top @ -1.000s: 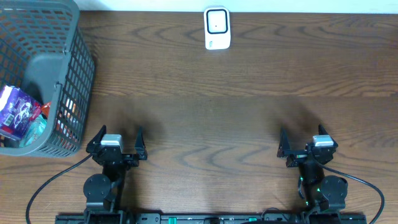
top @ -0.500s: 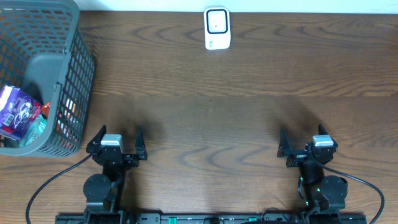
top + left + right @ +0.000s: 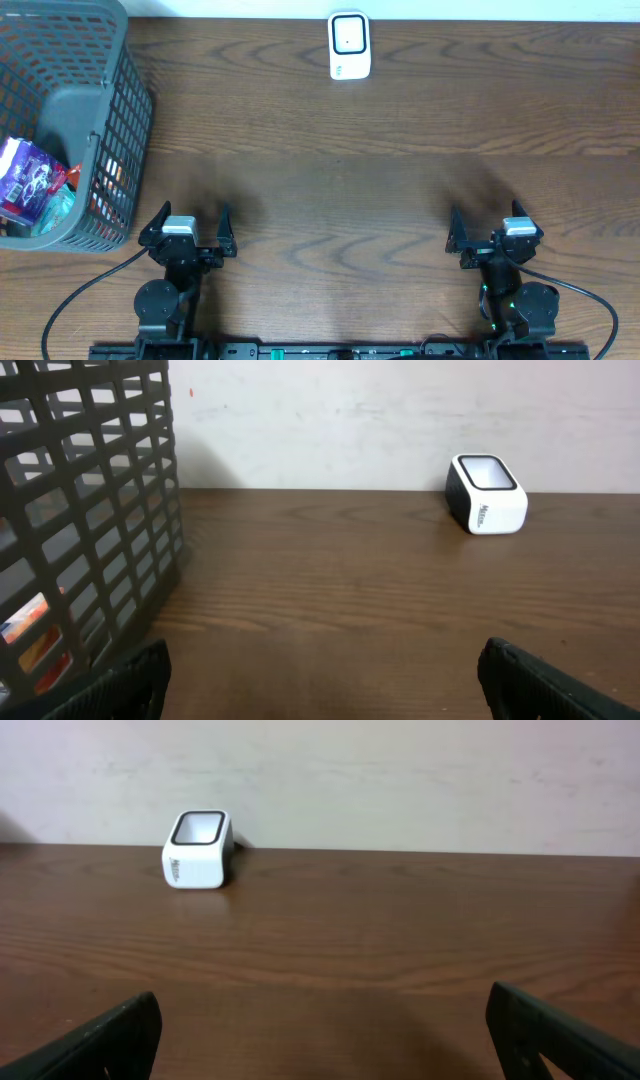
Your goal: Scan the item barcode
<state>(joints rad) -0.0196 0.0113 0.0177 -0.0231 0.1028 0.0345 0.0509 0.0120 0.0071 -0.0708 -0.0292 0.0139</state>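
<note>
Plainly, left gripper [image 3: 192,216] fingers wide apart, empty; right gripper [image 3: 485,215] likewise

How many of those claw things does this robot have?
2. The left gripper is at the near edge, just right of the basket. The right gripper is at the near edge on the opposite side. Both stand open and empty. No other seems hidden.
</note>
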